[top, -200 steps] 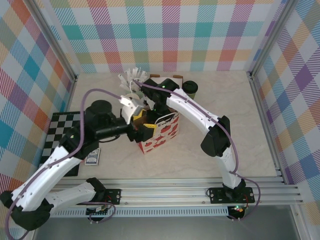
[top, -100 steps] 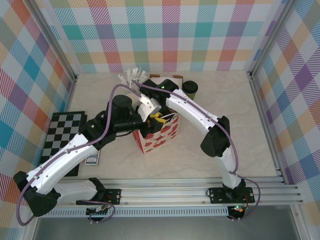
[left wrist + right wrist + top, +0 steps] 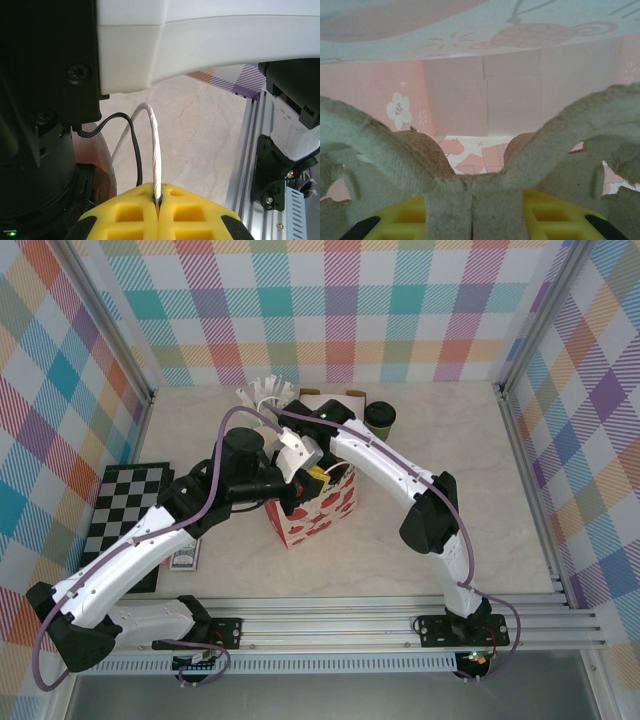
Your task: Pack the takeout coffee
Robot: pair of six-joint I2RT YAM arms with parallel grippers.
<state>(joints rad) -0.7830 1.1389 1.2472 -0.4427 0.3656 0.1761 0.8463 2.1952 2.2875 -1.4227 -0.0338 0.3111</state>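
Left end effector [image 3: 158, 199] has clamped bag handle [image 3: 155, 150].

No words or numbers can be read; the paper bag [image 3: 318, 510] bears red and white printed shapes.

The left arm [image 3: 130, 560] reaches forward to the gift bag's [image 3: 322, 512] near-left rim, and the left gripper [image 3: 158, 199] is pinched tight on its white cord handle [image 3: 154, 145]. The right arm [image 3: 400, 475] arcs over the bag's far side. The right gripper [image 3: 472, 212] is down inside the bag, apparently clamping a pulp carrier [image 3: 470, 182].
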